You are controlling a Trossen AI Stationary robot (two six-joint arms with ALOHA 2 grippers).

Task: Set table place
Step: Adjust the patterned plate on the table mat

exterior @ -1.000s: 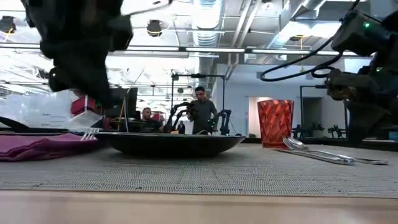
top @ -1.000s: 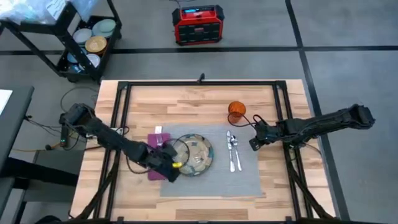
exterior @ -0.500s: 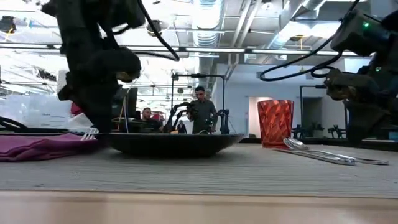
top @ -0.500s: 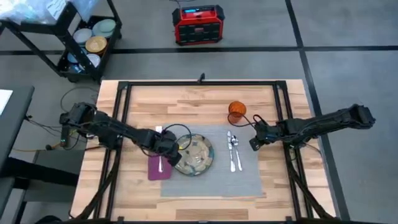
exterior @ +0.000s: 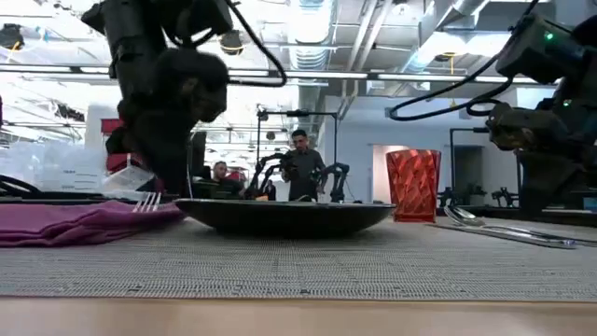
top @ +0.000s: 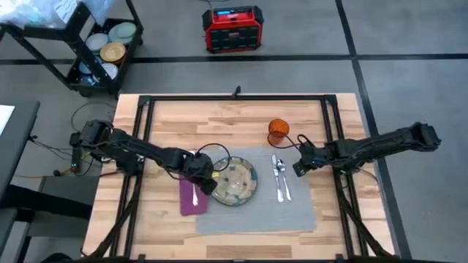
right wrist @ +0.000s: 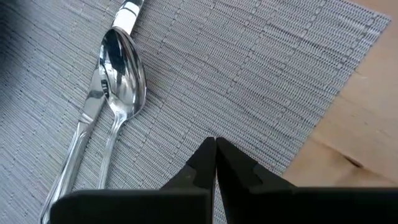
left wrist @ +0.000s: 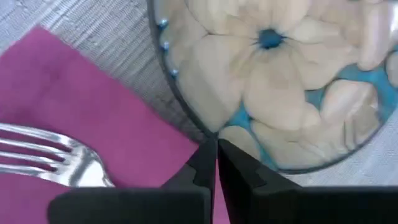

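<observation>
Seen from above, a light wooden table (top: 241, 120) carries a grey placemat (top: 257, 212). The left gripper (top: 207, 180) sits low at the near rim of a round patterned plate (top: 238, 183), with a magenta napkin (top: 191, 199) and the fork (top: 194, 194) lying on it just to its outer side. The right gripper (top: 297, 167) hovers at the mat's right edge, with the knife (top: 278, 183) and spoon (top: 282, 175) lying side by side just inward of it and the orange cup (top: 278, 130) a little beyond it. From table height, the plate (exterior: 284, 217) rests flat on the mat, the left arm rising behind its rim, the napkin (exterior: 75, 222) beside it, and the cup (exterior: 413, 185) upright further off; people stand in the room behind. The left wrist camera shows the fingers (left wrist: 233, 171) pressed together with nothing between them, tips at the plate's edge (left wrist: 186, 106) where the napkin (left wrist: 93, 124) meets it. The right wrist camera shows its fingers (right wrist: 233, 163) likewise closed and empty over bare mat (right wrist: 261, 81), close to the mat's corner and bare wood. Every piece appears placed, so the step in hand looks like a final nudge of the plate; next, each arm likely needs only a straight lift away. There is open wood behind both arms, though the black rail frame (top: 144, 139) borders that room.
</observation>
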